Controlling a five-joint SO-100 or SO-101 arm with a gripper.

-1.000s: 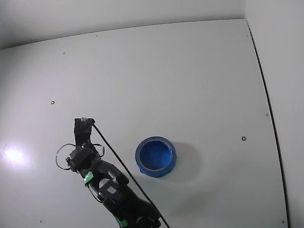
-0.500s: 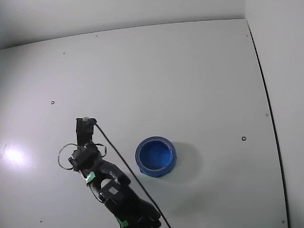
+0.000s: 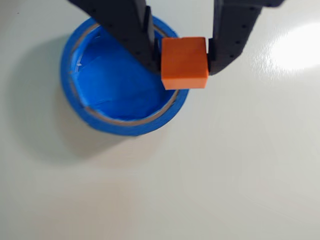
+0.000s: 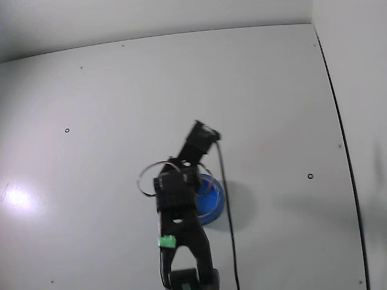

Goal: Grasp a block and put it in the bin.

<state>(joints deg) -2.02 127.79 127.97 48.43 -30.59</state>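
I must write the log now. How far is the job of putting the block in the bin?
Done: the block is grasped, clamped between the jaws of the gripper. In hand: in the wrist view it hangs over the rim of the blue bin, not its middle. Left: centre it over the bin, then release it inside.

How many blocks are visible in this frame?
1. The block is clamped in the pincer, over the rim of the blue bin in the wrist view. In the fixed view the arm hides it; more could be concealed there.
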